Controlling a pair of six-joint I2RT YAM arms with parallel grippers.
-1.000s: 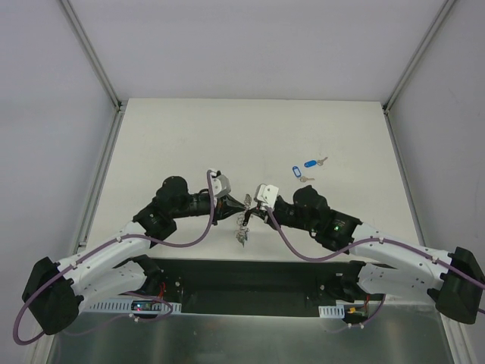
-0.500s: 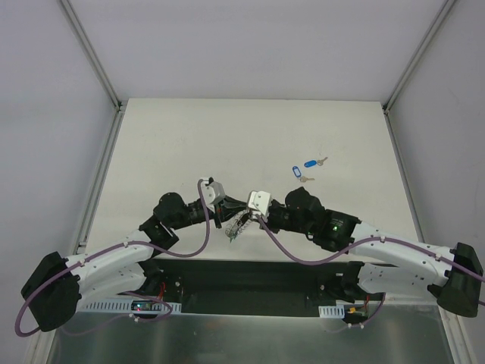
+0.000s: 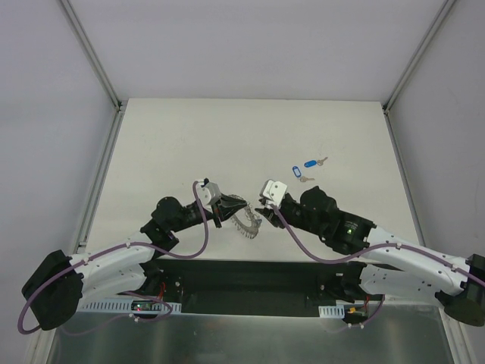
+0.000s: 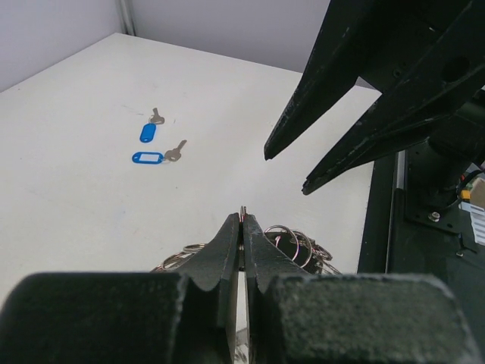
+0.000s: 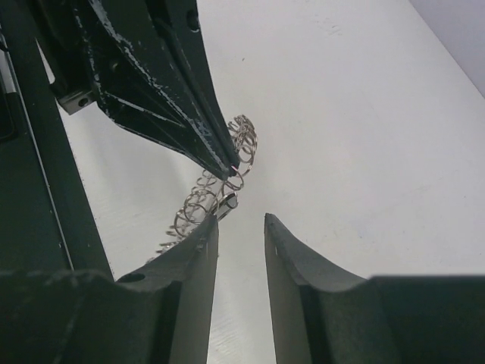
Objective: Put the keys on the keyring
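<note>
The keyring (image 3: 245, 220), a grey loop edged with many small wire rings, hangs between the two grippers near the table's front edge. My left gripper (image 3: 232, 203) is shut on one thin wire ring of it (image 4: 243, 215); the rest of the loop shows behind the jaws (image 4: 292, 236). My right gripper (image 3: 260, 211) is open and empty, just right of the keyring (image 5: 206, 199), with its left fingertip (image 5: 208, 224) close to a small silver piece on the ring. Two keys with blue tags (image 3: 296, 173) (image 3: 309, 162) lie on the table further back; they also show in the left wrist view (image 4: 148, 133) (image 4: 149, 157).
The white table (image 3: 189, 144) is bounded by metal rails on the left (image 3: 98, 189) and right (image 3: 402, 174). A dark base plate (image 3: 242, 277) with cables runs along the near edge under both arms.
My right gripper has opened and drawn back to the right, away from the keyring. My left gripper has shifted slightly and keeps its hold; the ring now hangs spread out.
</note>
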